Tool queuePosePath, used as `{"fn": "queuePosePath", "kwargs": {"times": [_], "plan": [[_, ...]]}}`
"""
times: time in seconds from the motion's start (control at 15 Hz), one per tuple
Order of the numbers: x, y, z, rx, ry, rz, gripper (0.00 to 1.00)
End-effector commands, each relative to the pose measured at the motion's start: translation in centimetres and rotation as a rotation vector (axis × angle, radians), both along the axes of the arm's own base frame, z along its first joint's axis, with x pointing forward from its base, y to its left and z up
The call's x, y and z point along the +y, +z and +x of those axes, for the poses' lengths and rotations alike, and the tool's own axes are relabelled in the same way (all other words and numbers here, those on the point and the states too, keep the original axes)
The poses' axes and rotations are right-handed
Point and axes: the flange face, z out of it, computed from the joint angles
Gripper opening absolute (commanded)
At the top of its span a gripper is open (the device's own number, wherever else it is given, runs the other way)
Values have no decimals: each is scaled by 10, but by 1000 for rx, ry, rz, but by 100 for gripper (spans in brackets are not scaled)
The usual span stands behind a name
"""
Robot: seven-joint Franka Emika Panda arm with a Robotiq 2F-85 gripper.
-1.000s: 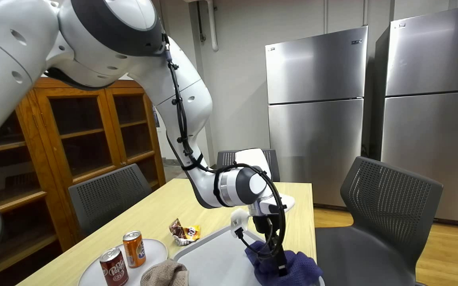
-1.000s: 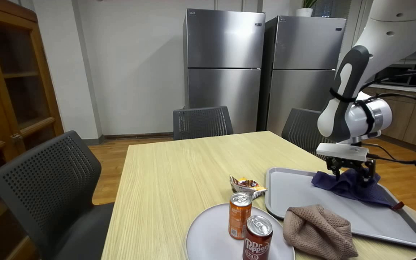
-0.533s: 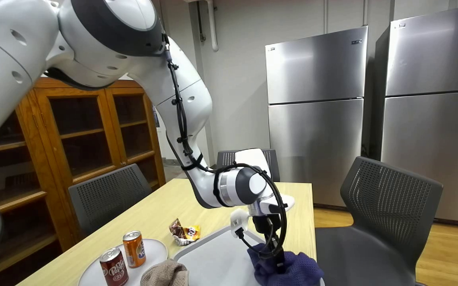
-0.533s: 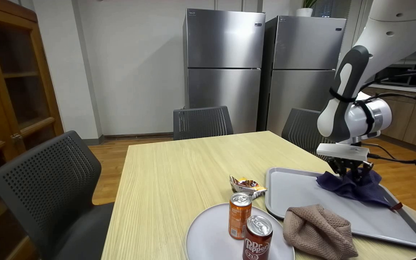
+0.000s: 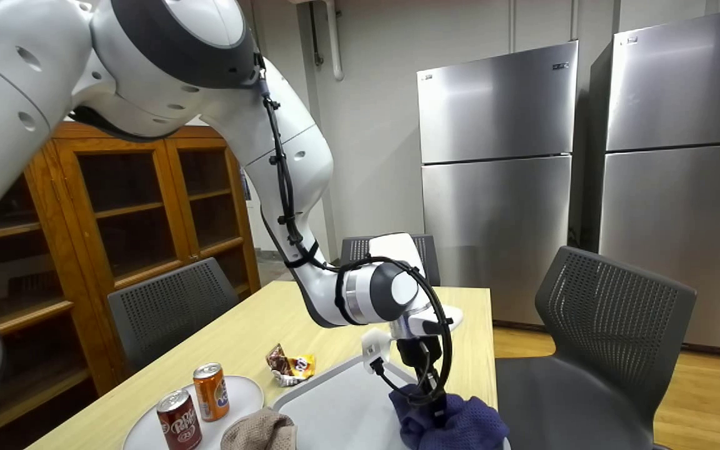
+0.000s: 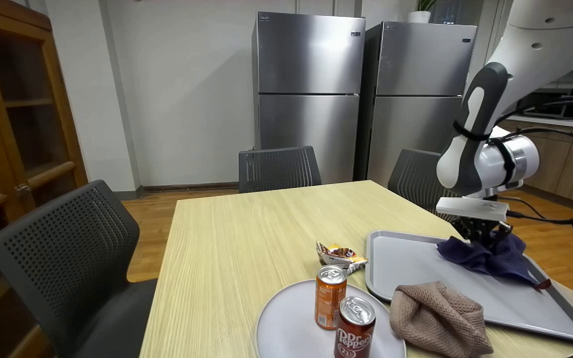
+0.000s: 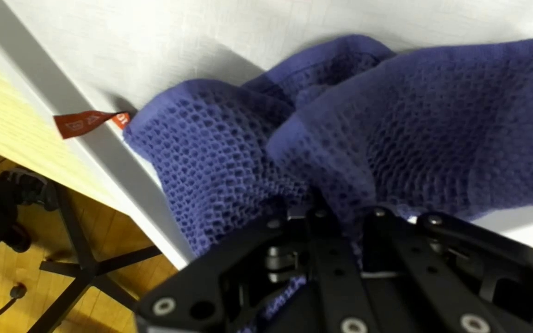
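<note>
From my station I am pinching the purple cloth [image 7: 340, 134] with the gripper [image 7: 346, 216], its fingers [image 7: 333, 263] standing close together and a bunched fold of the honeycomb fabric being caught between them. The cloth is lying crumpled on the grey tray [image 6: 416, 263], near one corner, its fabric spreading out to both sides of the fingers. A small red tag [image 7: 81, 123] is sticking out from an end of the cloth and reaching over the tray's rim in the wrist view. I am seeing the arm [image 6: 540, 69] bending down over the tray in both exterior views, the gripper pointing downward into the fabric. A tan cloth [image 6: 435, 318] is sitting in a heap between the tray and a round plate [image 6: 286, 318], hiding part of each edge in an exterior view. On the plate an orange can [image 6: 330, 301] and a dark red Dr Pepper can [image 6: 355, 333] are standing upright, close to each other. A crumpled snack wrapper [image 6: 338, 256] is lying on the pale wooden table [image 6: 246, 233], just beside the tray. Dark grey chairs [image 6: 77, 238] are standing around the table, and two steel refrigerators [image 6: 311, 119] are rising beyond it. A wooden cabinet [image 5: 175, 265] is standing off to one side, and a black chair base [image 7: 91, 273] is showing on the wooden floor [image 7: 116, 238] below.
</note>
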Motion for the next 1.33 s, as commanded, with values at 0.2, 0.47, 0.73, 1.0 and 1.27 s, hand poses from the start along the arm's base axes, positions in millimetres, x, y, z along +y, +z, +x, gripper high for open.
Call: {"fn": "queuePosePath", "kwargs": {"times": [0.2,0.47,0.73,1.0,1.27], "plan": [[-6,33,4,-17,40,10,3],[-8,47,13,-33,61,11,3],[-8,61,22,-58,70,8,3],[-9,78,36,-94,57,14,3],[-9,92,51,-128,55,10,3]]}}
